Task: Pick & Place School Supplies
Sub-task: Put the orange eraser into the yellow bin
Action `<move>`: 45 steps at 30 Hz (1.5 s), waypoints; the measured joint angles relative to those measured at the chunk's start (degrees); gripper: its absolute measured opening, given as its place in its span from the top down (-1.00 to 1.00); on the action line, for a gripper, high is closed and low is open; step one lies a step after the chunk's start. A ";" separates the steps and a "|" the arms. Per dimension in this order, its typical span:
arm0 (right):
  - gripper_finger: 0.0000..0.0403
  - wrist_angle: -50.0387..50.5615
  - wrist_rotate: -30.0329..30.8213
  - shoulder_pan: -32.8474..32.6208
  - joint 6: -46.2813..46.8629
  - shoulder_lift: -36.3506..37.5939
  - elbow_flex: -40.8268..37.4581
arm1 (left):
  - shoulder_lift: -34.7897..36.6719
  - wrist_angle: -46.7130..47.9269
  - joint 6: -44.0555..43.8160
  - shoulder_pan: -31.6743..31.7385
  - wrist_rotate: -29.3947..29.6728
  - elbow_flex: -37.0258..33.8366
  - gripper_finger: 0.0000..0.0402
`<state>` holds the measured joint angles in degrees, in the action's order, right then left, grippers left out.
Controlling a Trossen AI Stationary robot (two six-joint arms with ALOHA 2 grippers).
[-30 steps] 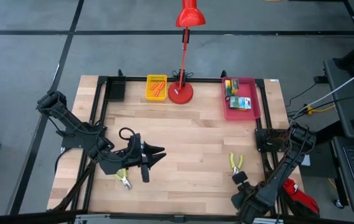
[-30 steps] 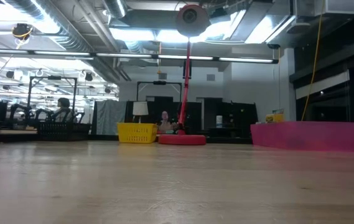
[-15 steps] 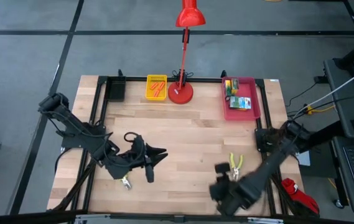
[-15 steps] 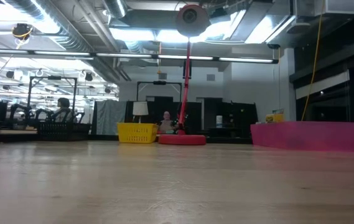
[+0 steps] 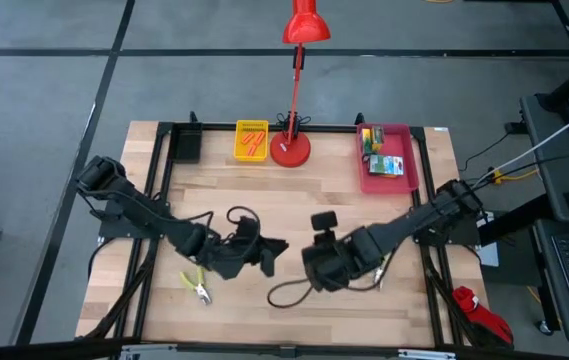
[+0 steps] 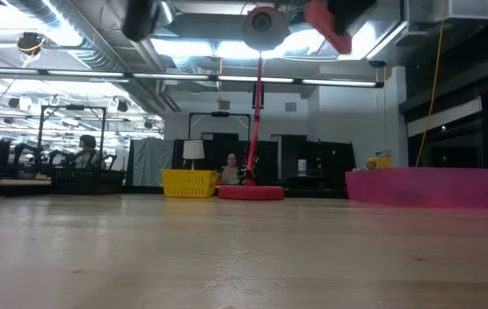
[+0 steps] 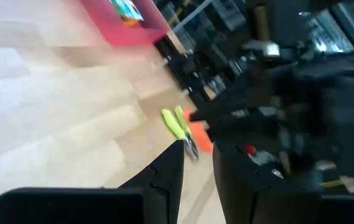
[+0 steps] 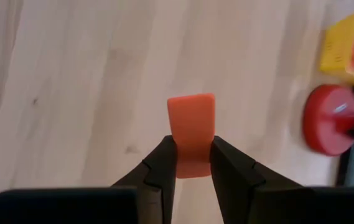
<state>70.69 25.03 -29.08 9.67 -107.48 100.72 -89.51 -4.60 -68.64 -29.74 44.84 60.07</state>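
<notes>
My right gripper (image 8: 193, 163) hangs over the table's middle (image 5: 316, 268), shut on a small orange piece (image 8: 191, 127). My left gripper (image 7: 196, 163) is just to its left (image 5: 267, 255), slightly open and empty. One pair of pliers with lime-green handles (image 5: 196, 285) lies flat on the table's near left. The other pair (image 7: 177, 122) lies flat partly under the right arm. Crayon boxes (image 5: 382, 153) lie in the pink tray (image 5: 411, 160), and orange pieces (image 5: 252, 143) lie in the yellow tray (image 5: 239, 142). My right gripper pinches the orange piece between its two fingers (image 8: 162, 163), by the end nearest the wrist (image 8: 192, 167). The other end (image 8: 191, 106) sticks out past the fingertips. The fingers point down at the table, and the piece is lifted clear of it.
The red desk lamp's base (image 5: 291, 150) stands at the far edge between the yellow and pink trays. A black tray (image 5: 186, 143) sits at the far left corner. A black cable (image 5: 286, 293) on the right arm loops above the table. Bare wood lies in the near middle.
My right arm has swung from the near right corner toward the table's middle, passing the right-hand pliers. My left gripper has moved right, away from the left-hand pliers, toward the middle. Both pliers lie where they were.
</notes>
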 joint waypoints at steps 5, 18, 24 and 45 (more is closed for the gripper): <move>0.56 1.88 0.66 3.25 -4.51 0.00 4.28 | 0.25 -1.72 -0.33 3.89 0.10 0.00 0.59; 0.56 3.20 1.13 6.52 -9.31 0.00 6.56 | 0.52 -4.66 3.29 10.05 -11.63 0.00 0.59; 0.56 1.99 1.15 7.08 -10.16 0.00 6.56 | 0.52 -4.67 3.52 10.03 -11.98 0.00 0.59; 0.56 -0.89 2.41 7.04 -10.33 0.00 6.54 | 0.52 -4.50 4.48 10.51 -12.31 0.00 0.60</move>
<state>69.80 27.44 -22.04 -0.66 -107.48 107.26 -88.99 -9.10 -64.16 -19.22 32.53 60.07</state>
